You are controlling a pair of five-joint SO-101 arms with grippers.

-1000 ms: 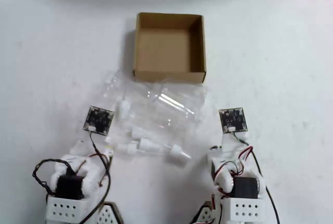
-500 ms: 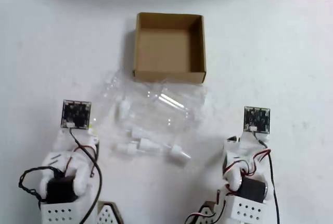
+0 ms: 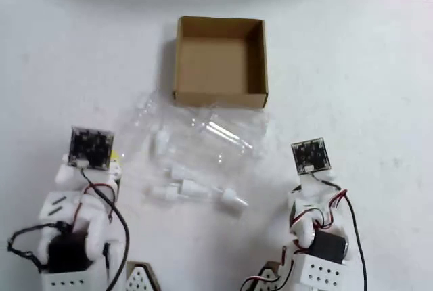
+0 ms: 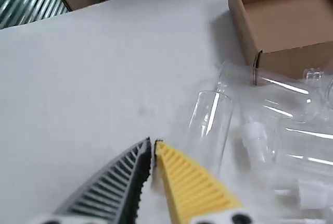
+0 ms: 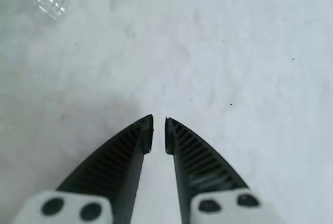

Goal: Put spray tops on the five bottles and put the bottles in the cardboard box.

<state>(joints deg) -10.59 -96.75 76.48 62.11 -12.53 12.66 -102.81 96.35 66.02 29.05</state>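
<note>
Just in front of the one open cardboard box (image 3: 220, 98) on the white table (image 3: 352, 68), clear bottles (image 3: 216, 135) lie heaped with loose white spray tops (image 3: 233, 199), too tangled to count. Flanking them, the left gripper (image 4: 153, 145) and the right gripper (image 5: 158, 125) are pinched together, empty.

The cardboard box (image 3: 220, 99) sits on the tabletop (image 3: 352, 68) toward its far edge, about midway between the left and right edges. The bottles (image 3: 211, 135) lie on their sides in a heap just before the box's near wall. The spray tops (image 3: 196, 189) lie at the heap's near side, closer to the near edge. The left hand (image 4: 153, 143) is left of the heap, with one bottle just beyond its tips. The right hand (image 5: 158, 122) is right of the heap, over bare tabletop.
</note>
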